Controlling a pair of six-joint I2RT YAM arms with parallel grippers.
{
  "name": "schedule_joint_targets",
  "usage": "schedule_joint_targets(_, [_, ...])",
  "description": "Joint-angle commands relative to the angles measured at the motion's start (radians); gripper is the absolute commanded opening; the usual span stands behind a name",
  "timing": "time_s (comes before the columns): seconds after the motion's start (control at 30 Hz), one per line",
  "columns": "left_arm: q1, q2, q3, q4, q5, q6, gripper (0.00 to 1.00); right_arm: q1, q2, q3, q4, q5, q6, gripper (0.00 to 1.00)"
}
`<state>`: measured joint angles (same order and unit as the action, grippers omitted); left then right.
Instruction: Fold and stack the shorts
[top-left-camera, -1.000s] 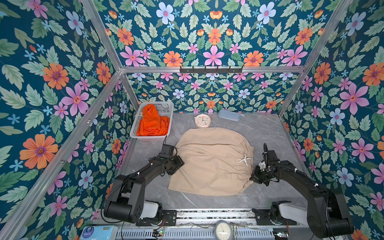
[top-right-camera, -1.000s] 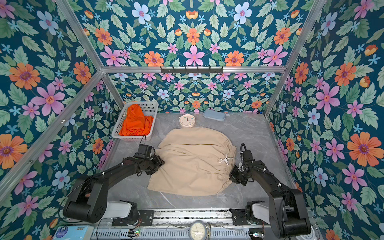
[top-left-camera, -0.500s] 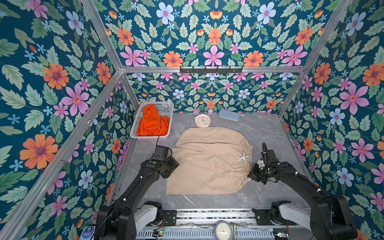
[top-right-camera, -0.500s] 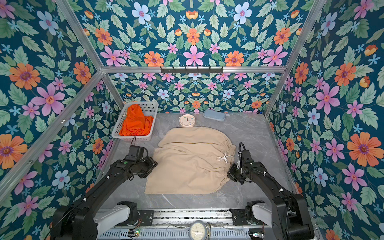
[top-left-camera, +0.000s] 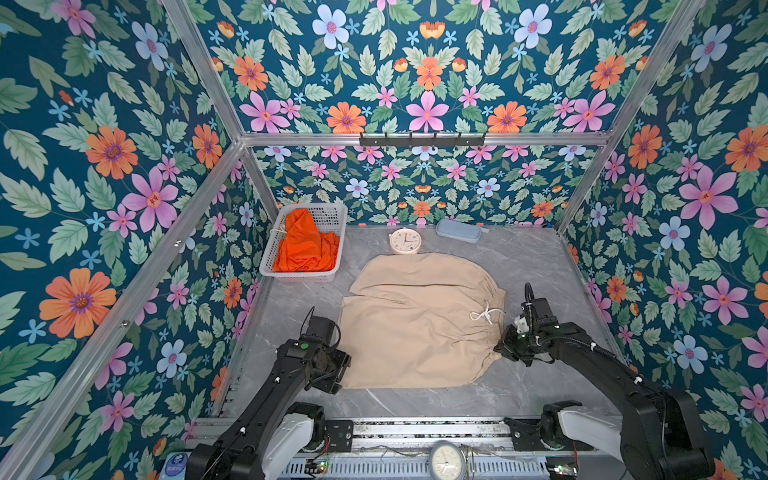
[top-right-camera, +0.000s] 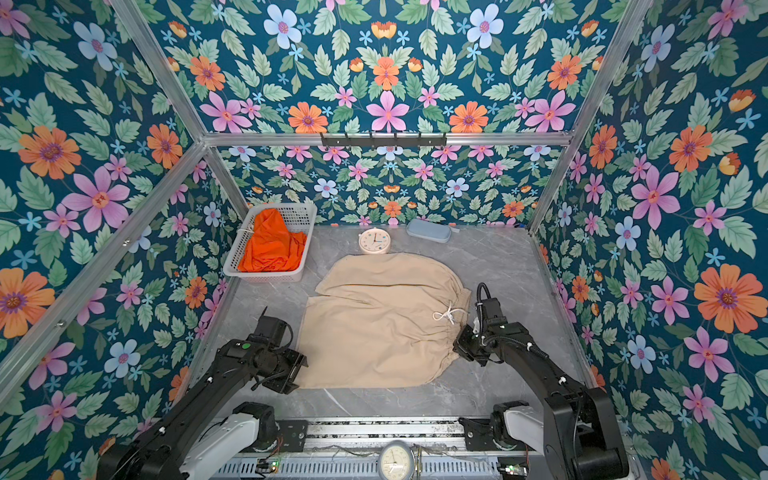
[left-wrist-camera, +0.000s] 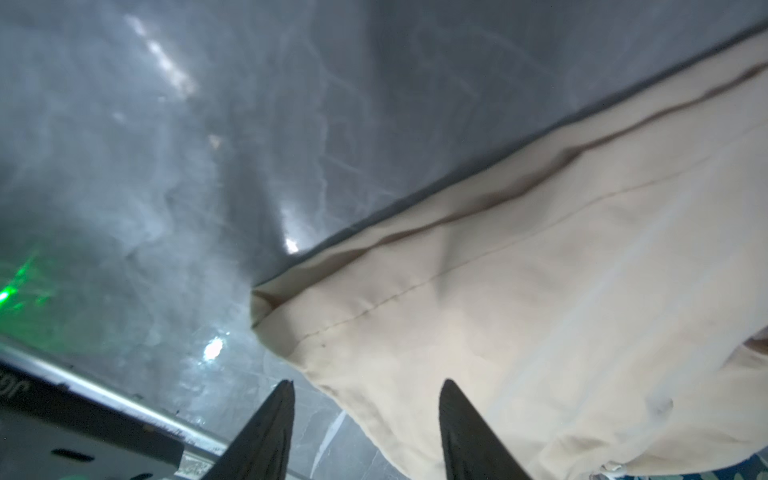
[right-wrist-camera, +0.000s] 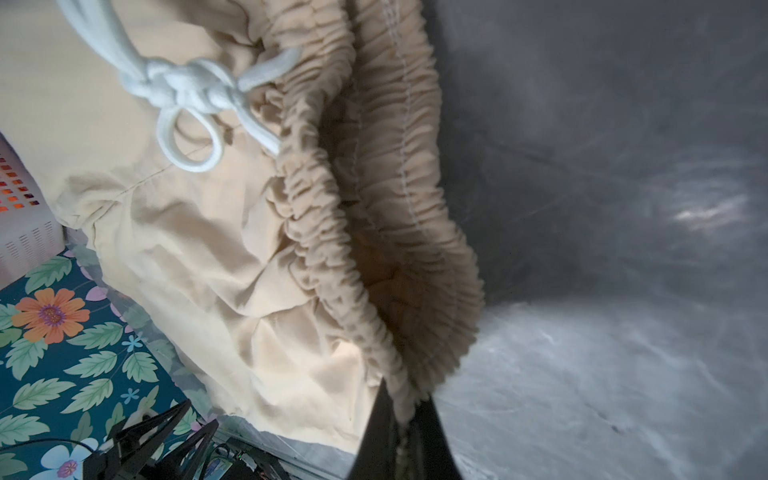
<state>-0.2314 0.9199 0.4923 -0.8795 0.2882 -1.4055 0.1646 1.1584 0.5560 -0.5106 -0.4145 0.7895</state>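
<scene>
Nearest me, my left gripper (left-wrist-camera: 368, 386) has its jaws apart, with the near hem corner of the beige shorts (top-left-camera: 415, 324) between them. My right gripper (right-wrist-camera: 405, 401) is pinched tight on their gathered waistband (right-wrist-camera: 374, 208), just short of the white drawstring (right-wrist-camera: 187, 87). The shorts lie spread on the grey marble table (top-left-camera: 536, 266); beyond them are a round clock (top-left-camera: 405, 241), a light blue case (top-left-camera: 457, 230), and the orange shorts (top-left-camera: 305, 249) crumpled in the white basket (top-left-camera: 332, 212).

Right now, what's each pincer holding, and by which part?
Right pincer: beige shorts, pinched at the gathered waistband. Left pincer: open around a hem corner, gripping nothing.
</scene>
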Motion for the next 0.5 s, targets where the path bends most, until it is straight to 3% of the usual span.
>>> schedule_joint_targets(0.0, [0.0,0.002,-0.006,-0.076,-0.03,-0.032,0.58,0.001,0.005,0.006,0.017,0.009,0.009,0.07])
schedule_joint_targets(0.3, [0.002,0.112,-0.001,-0.02,-0.107,0.038,0.56,0.004,-0.003,0.007,0.003,0.01,0.001,0.07])
schedule_joint_targets(0.47, [0.003,0.147,-0.005,0.016,-0.151,0.054,0.48,0.003,-0.02,0.004,-0.009,0.013,0.002,0.07])
